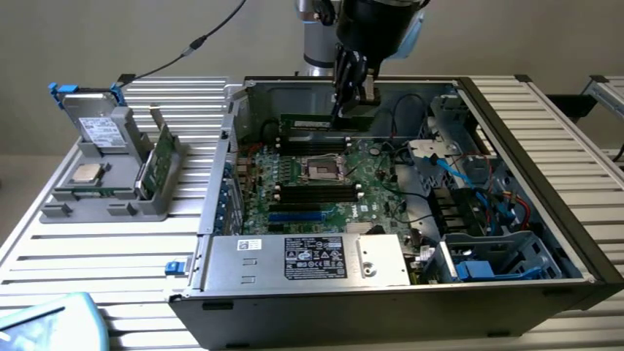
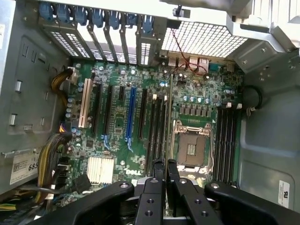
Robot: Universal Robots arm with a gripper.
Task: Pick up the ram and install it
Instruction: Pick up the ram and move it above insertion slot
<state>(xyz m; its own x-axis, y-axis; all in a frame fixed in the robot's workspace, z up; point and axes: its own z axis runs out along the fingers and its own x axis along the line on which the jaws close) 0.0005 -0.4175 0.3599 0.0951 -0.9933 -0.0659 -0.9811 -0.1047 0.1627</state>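
The ram (image 1: 314, 122) is a long thin green stick held level inside the open computer case (image 1: 546, 219), just above the far memory slots (image 1: 312, 145) of the motherboard (image 1: 341, 208). My gripper (image 1: 352, 108) comes down from above and is shut on the stick near its middle. In the wrist view the ram (image 2: 168, 117) shows edge-on as a thin line running out from between the black fingers (image 2: 152, 187) of the gripper (image 2: 165, 165). It lies over the gap between the memory slots (image 2: 157, 126) and the processor socket (image 2: 192, 147).
A grey holder (image 1: 98, 197) on the exterior view's left carries a broader green card (image 1: 156, 164) and a small silver chip (image 1: 88, 173). The power supply (image 1: 312, 257) sits at the case's near side. Cables and a drive cage (image 1: 478, 197) fill the exterior view's right. Slatted tabletop (image 1: 98, 248) surrounds the case.
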